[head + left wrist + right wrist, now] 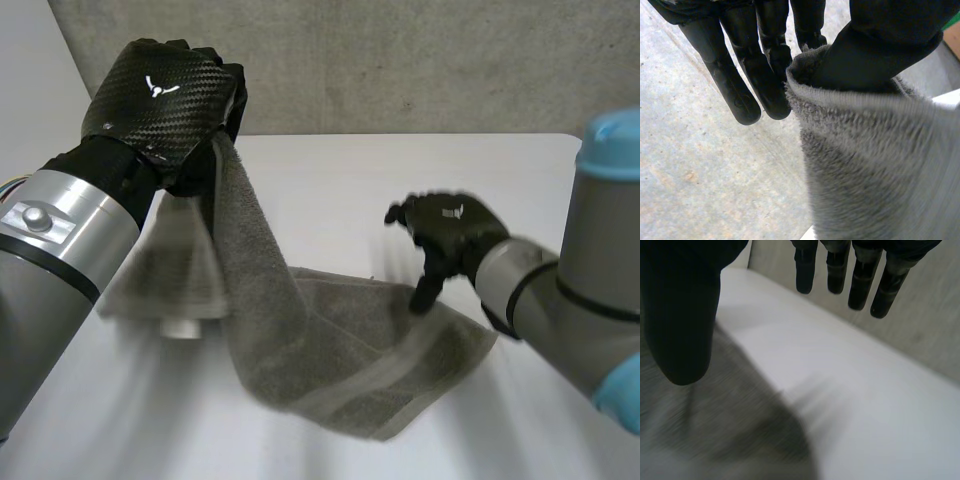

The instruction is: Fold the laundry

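A grey towel [340, 350] lies partly on the white table [330, 190], with one end lifted into the air. My left hand [165, 95] is raised at the table's far left and pinches that end. In the left wrist view the thumb presses the towel's edge [880, 165] against the fingers [740, 90]. My right hand [455, 230] hovers just above the towel's far right edge. In its wrist view the fingers [860, 285] are straight and apart from the thumb, with nothing between them, and the towel [700, 430] lies below the thumb.
A grey concrete wall [400, 60] runs behind the table's far edge. Bare white tabletop [865, 405] lies beyond the right hand's fingertips, and more shows in front of the towel at the near left.
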